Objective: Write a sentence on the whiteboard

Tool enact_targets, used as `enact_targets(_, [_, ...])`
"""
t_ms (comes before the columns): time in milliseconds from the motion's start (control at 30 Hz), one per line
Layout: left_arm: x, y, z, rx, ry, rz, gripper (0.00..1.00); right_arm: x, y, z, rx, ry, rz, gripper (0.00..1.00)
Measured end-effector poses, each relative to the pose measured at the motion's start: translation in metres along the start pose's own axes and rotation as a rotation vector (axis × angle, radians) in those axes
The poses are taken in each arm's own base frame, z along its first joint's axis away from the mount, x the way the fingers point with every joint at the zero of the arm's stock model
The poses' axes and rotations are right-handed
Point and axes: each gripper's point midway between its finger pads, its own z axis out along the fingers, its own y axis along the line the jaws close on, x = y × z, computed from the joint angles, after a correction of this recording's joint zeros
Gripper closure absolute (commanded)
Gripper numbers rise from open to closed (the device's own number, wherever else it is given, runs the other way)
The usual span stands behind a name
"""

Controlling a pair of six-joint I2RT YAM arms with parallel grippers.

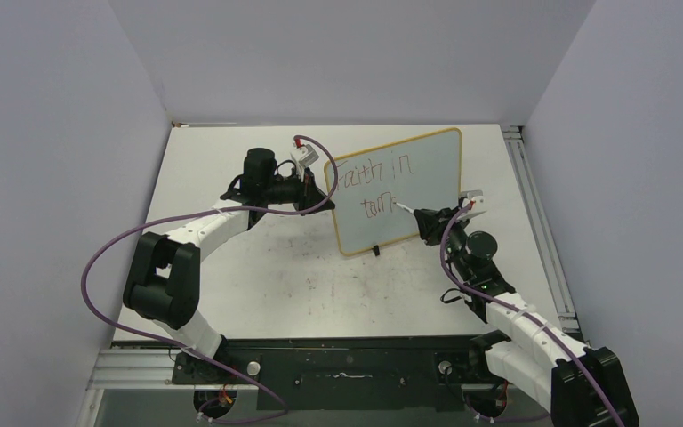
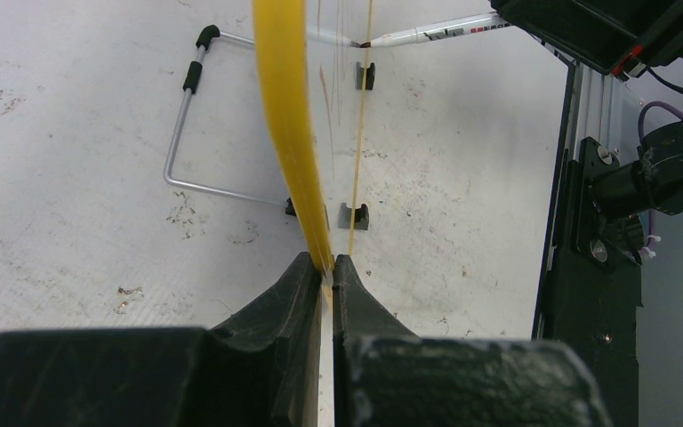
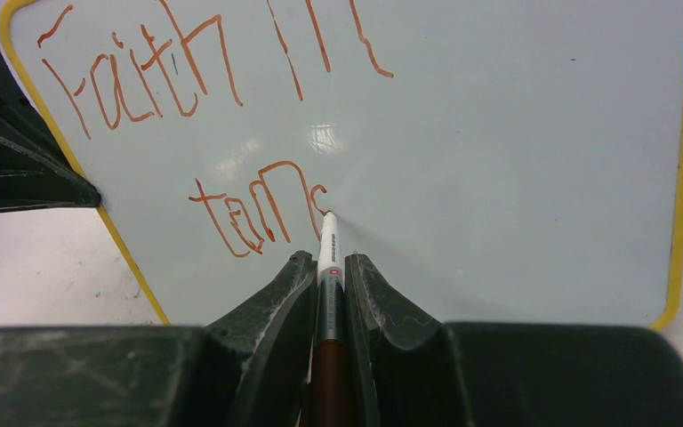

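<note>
Now pinches yellow-framed white rectangular board [image 1: 427,191] in left pincer [image 2: 327,264]. Clamps white-barrelled marker [image 3: 328,236] in right pincer [image 3: 329,260], pressing nib onto board ahead.

A small whiteboard [image 1: 431,187] with rounded corners and a thin yellow frame stands upright on short black feet [image 2: 353,215] toward the far middle of the bench [image 1: 258,276]. Its writing face is angled toward the bench's near right corner. The sentence [image 1: 378,169], in thin reddish-brown marker strokes, is unfinished: "Faith in" slants across the top line, with roughly "tom" below it on the second.
</note>
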Motion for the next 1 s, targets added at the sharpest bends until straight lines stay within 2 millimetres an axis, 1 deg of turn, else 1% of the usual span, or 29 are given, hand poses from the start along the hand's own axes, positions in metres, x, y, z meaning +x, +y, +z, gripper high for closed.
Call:
enact_targets(467, [-0.001, 0.000, 0.000, 0.000, -0.002, 0.002, 1.00, -0.004, -0.003, 0.002, 0.018, -0.012, -0.007, 0.95])
enact_targets(700, [-0.001, 0.000, 0.000, 0.001, -0.001, 0.002, 1.00, -0.014, 0.000, 0.005, 0.007, -0.041, -0.009, 0.95])
enact_targets(1000, [-0.001, 0.000, 0.000, 0.001, -0.001, 0.002, 1.00, -0.017, 0.002, 0.006, 0.004, -0.048, -0.009, 0.95])
